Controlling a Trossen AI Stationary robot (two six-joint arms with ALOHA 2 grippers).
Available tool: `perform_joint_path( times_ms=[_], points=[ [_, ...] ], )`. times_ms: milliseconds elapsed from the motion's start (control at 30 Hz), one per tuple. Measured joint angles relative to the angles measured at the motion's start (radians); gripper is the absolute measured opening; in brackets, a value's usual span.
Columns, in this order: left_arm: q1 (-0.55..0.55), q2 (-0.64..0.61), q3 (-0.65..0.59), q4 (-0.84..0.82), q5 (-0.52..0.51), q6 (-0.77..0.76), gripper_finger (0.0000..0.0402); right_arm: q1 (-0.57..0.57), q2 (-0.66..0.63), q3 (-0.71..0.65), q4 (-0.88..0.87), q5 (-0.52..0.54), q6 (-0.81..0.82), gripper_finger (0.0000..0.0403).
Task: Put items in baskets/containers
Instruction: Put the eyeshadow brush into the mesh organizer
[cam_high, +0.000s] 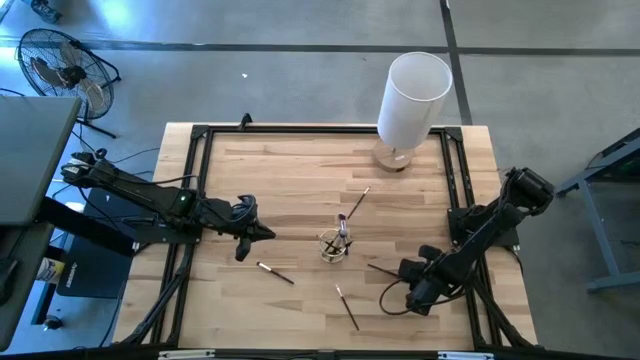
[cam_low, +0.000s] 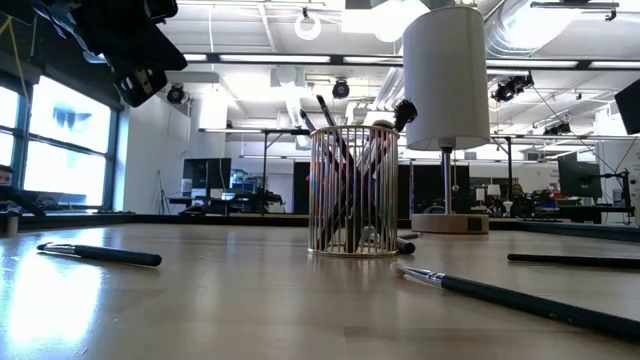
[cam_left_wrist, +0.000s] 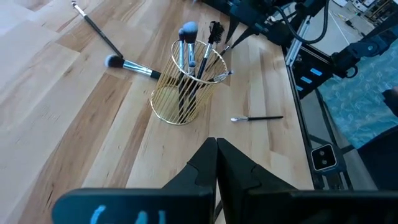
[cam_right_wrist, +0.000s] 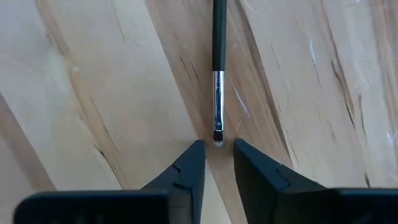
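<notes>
A round gold wire cup (cam_high: 334, 244) stands near the table's middle, and several brushes stand upright in it (cam_left_wrist: 186, 81). More brushes lie flat on the wood: one beyond the cup (cam_high: 357, 200), one to its near left (cam_high: 275, 272), one near the front (cam_high: 347, 305) and a dark one to its right (cam_high: 383, 269). My right gripper (cam_right_wrist: 217, 149) points down over that dark brush's bristle end (cam_right_wrist: 217, 138). Its fingers are open, one on either side of the tip with a gap to it. My left gripper (cam_left_wrist: 216, 142) hovers shut to the left of the cup (cam_high: 264, 232).
A tall white cylinder on a wooden base (cam_high: 412, 100) stands at the far edge, right of the middle. A black frame rail (cam_high: 195, 180) runs around the table. Bare wood lies between the cup and the left rail.
</notes>
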Motion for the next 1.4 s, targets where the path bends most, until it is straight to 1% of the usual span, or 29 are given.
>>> perform_joint_path(
  times_ms=[167, 333, 600, 800, 900, 1000, 1067, 1167, 1300, 1400],
  points=[
    [0.0, 0.0, 0.0, 0.0, 0.0, 0.0, 0.0, 0.0, -0.003, -0.028, 0.046, -0.007, 0.001, 0.004],
    [0.0, 0.0, 0.0, 0.0, 0.0, 0.0, 0.0, 0.0, -0.003, -0.03, 0.057, 0.001, 0.018, 0.0004],
    [0.0, 0.0, 0.0, 0.0, 0.0, 0.0, 0.0, -0.001, -0.017, -0.029, 0.055, -0.014, 0.024, 0.0001],
    [0.0, 0.0, 0.0, 0.001, 0.001, 0.003, 0.0001, -0.003, -0.119, -0.036, 0.008, -0.041, 0.085, 0.0],
    [0.0, 0.0, 0.0, 0.003, -0.001, 0.021, 0.0007, -0.006, -0.184, -0.032, -0.035, -0.077, 0.137, 0.0],
    [0.0, 0.0, 0.0, 0.011, -0.012, 0.034, 0.0024, -0.008, -0.245, -0.033, -0.081, -0.082, 0.17, 0.0],
    [0.0, 0.0, 0.0, 0.027, -0.016, 0.06, 0.0043, -0.009, -0.28, -0.031, -0.093, -0.073, 0.183, 0.0],
    [0.0, 0.0, 0.0, 0.095, -0.044, 0.107, 0.0081, -0.009, -0.328, -0.032, -0.119, -0.055, 0.202, 0.0],
    [0.0, 0.027, 0.0, 0.153, -0.124, 0.157, 0.0136, -0.023, -0.372, -0.031, -0.135, -0.052, 0.211, 0.0],
    [0.0, 0.053, 0.0, 0.182, -0.129, 0.186, 0.0168, -0.039, -0.382, -0.003, -0.197, -0.048, 0.207, 0.0]
  ],
)
